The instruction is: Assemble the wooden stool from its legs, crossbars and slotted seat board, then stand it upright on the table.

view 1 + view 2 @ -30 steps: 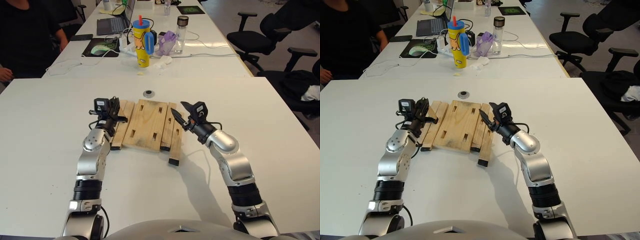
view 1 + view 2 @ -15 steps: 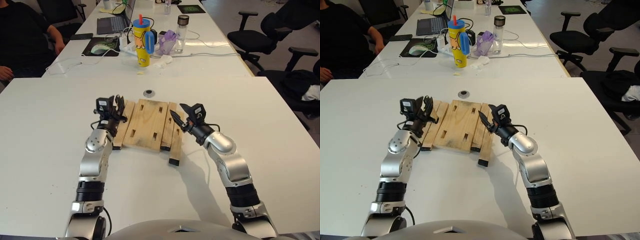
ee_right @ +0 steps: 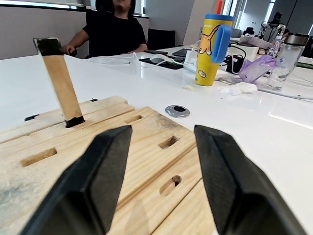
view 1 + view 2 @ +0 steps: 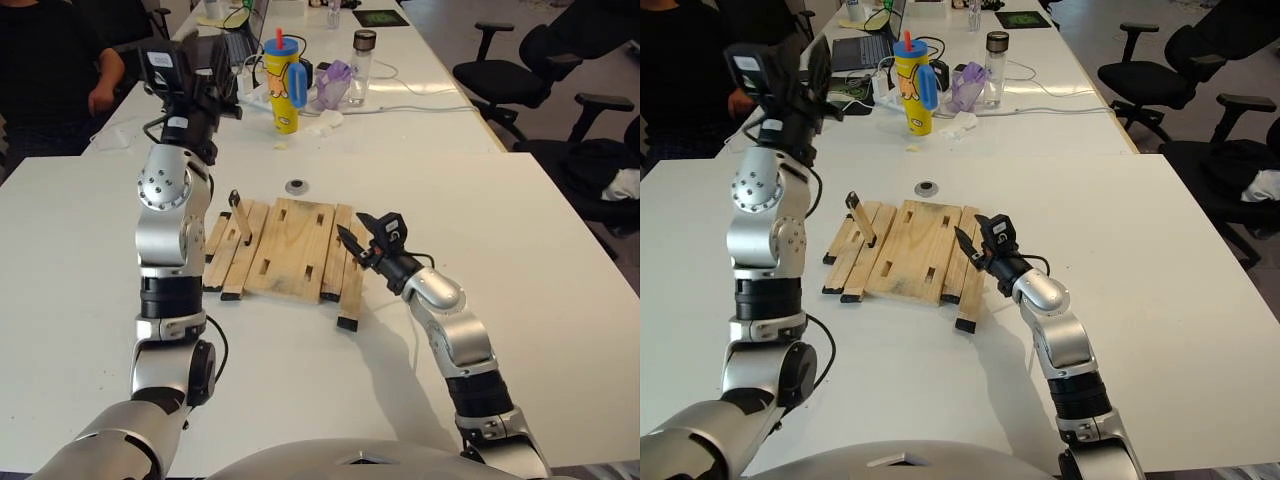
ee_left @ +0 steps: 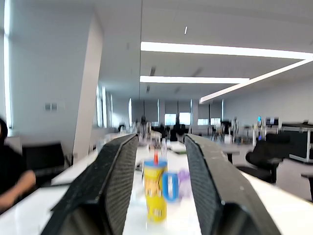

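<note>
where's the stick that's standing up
In the eye views the stick stands tilted on the slats left of the seat board, toward their far end.

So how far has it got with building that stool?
Barely begun. One short wooden piece stands on end, leaning, among the slats left of the seat board, which lies flat on the table. Nothing is in hand: the left tool is open high in the air, the right tool open low over the board's right edge. Slats lie loose on both sides; joining everything and standing the stool up is left.
</note>
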You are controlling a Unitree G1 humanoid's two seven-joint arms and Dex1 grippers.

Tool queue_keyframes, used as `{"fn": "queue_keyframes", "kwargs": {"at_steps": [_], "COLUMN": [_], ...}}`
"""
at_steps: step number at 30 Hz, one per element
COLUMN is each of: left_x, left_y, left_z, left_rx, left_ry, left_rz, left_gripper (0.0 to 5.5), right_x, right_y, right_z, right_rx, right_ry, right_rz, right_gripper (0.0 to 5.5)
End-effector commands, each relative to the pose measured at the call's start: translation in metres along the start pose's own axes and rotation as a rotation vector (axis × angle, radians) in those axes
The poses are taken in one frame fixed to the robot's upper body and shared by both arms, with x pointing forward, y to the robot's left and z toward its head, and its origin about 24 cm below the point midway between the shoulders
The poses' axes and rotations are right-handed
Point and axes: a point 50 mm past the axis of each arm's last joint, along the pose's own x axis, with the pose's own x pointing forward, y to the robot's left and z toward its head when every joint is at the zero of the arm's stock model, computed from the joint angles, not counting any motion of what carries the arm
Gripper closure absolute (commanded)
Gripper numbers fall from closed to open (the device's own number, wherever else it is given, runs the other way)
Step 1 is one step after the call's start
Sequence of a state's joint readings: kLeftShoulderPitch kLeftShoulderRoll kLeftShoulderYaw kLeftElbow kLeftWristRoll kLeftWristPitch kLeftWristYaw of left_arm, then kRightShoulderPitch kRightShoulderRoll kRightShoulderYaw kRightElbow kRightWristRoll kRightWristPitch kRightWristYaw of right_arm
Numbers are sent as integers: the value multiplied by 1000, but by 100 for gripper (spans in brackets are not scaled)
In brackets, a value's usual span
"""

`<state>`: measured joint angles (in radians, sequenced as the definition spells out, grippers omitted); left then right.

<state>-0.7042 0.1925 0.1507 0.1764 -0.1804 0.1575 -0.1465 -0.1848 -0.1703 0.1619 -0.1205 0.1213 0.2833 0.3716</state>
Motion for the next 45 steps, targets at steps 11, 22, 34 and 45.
{"fn": "queue_keyframes", "kwargs": {"at_steps": [11,22,34,45], "left_x": [-33,-88,-119,-113], "left_y": [-1,88,105,103], "left_z": [-88,-92,-140,-132], "left_rx": [-27,193,-37,-121], "left_ry": [301,485,761,708], "left_rz": [14,67,-91,-79], "left_gripper": [374,319,154,118], "right_x": [6,-7,-3,-4], "right_y": [0,-15,-17,-14], "right_z": [0,-1,2,1], "right_rx": [-25,8,20,17], "right_ry": [-5,-21,-40,-31], "right_rz": [-5,-134,-155,-146], "right_gripper": [314,314,314,314]}}
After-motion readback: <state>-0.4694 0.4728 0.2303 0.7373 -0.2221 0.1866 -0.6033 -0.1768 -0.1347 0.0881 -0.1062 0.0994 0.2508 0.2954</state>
